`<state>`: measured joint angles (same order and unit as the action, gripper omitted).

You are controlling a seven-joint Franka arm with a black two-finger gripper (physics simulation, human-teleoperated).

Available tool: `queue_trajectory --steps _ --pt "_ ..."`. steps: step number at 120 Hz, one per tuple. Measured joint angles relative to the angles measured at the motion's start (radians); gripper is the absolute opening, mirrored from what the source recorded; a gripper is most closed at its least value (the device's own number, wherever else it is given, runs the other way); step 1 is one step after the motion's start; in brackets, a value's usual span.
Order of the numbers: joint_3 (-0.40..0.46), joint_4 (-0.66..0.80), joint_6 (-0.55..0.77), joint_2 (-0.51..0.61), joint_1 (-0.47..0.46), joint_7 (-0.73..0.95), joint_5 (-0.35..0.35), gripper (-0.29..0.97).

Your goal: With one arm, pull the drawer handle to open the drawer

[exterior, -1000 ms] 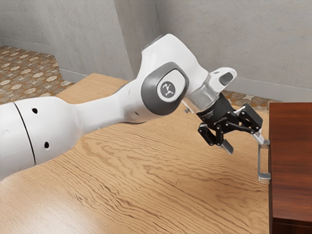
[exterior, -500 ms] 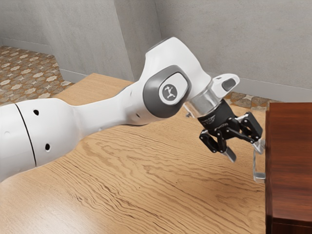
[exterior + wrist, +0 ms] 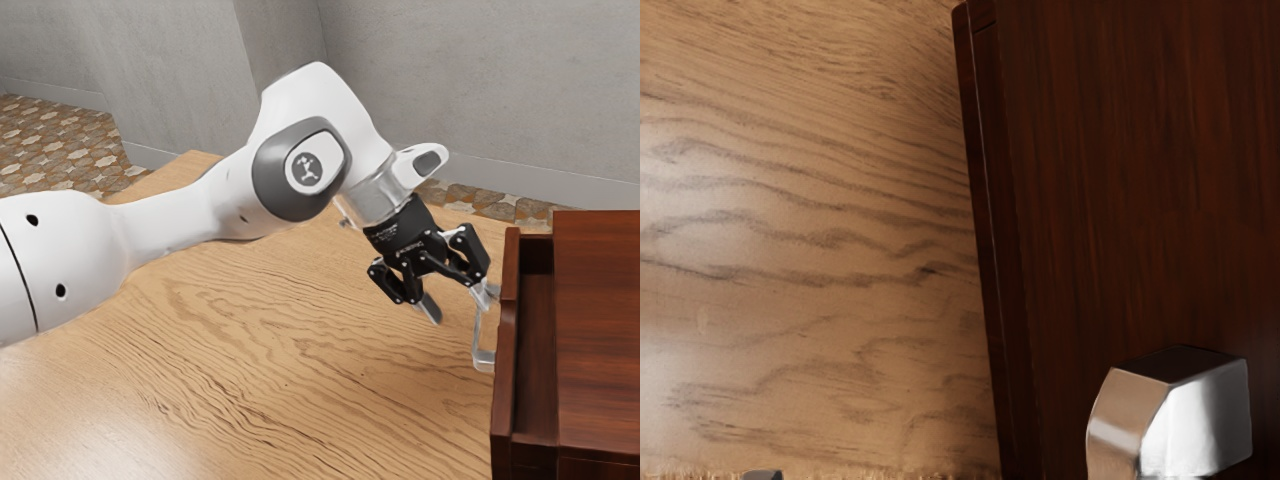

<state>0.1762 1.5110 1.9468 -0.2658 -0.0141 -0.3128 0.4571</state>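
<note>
**Q:** Light in the exterior view?
**A:** Bright and soft, but uneven. My arm [image 3: 150,225] is white on its upper shell and grey along its underside, so the light falls from above. The table [image 3: 250,380] is unevenly lit and its wood looks glossy at the lower left.

**Q:** Any glare?
**A:** Small highlights on the metal handle [image 3: 483,325], and a bright patch on the table. The drawer [image 3: 507,350] is deep brown, darkest inside.

**Q:** Wrist view?
**A:** On the handle [image 3: 1170,410] post, one face is near white and the neighbouring face is grey. The drawer [image 3: 1120,180] front has a dull sheen, and the table [image 3: 800,250] is warm and unevenly lit.
</note>
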Motion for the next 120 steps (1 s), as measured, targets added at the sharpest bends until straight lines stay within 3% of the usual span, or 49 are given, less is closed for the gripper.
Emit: queue_trajectory --steps 120 --pt "-0.056 0.153 -0.18 0.162 0.136 0.13 -0.002 0.43"
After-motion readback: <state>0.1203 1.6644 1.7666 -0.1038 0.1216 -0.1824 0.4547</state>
